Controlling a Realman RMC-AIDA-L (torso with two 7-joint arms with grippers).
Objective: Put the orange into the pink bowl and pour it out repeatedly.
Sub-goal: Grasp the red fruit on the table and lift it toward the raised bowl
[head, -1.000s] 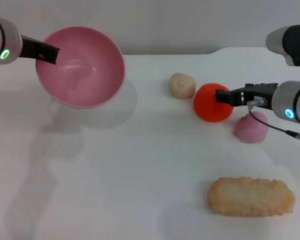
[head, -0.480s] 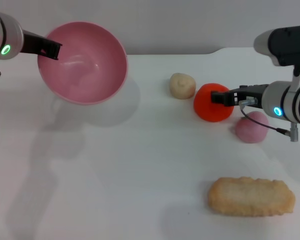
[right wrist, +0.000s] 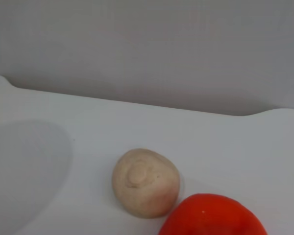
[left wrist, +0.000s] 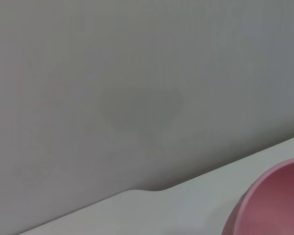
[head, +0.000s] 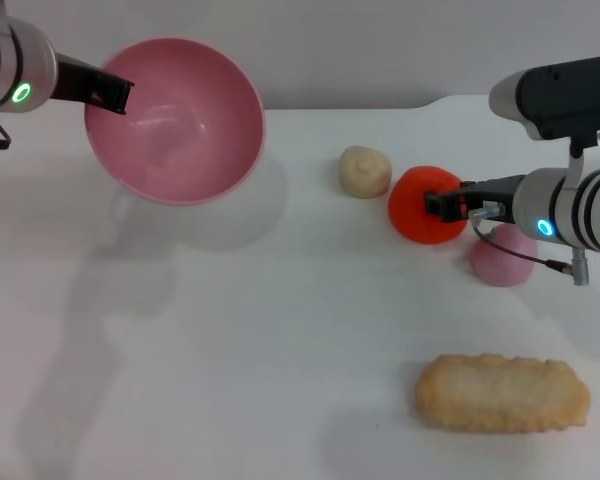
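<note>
Orange, round and bright red-orange (head: 422,204), sits on the white counter (head: 280,340) on the robot's right side. The right gripper (head: 442,205) is at the fruit's right side, and its dark jaws are touching it. The pictures do not show clearly if the jaws are squeezing it or just resting against it, so that cannot be told. In the right wrist view, the top of the orange (right wrist: 211,215) shows just beside a small beige bun (right wrist: 145,182) with a swirl on top.

The deep, shiny pink plastic bowl (head: 175,120) is far over on the robot's left side, well apart from the orange. It is lifted off the counter and tipped so its open side faces the head camera. Its shadow lies on the counter below it. The left gripper (head: 108,94) has its jaws clamped on the bowl's rim. The left wrist view shows only an edge of the pink bowl (left wrist: 269,205) and a grey wall.

The beige bun (head: 365,171) lies near the orange on its left. A small pink fruit (head: 502,259) lies close to the right of the orange, under the right arm. A long, tan, bumpy piece of toy bread (head: 502,392) lies nearer the robot.
</note>
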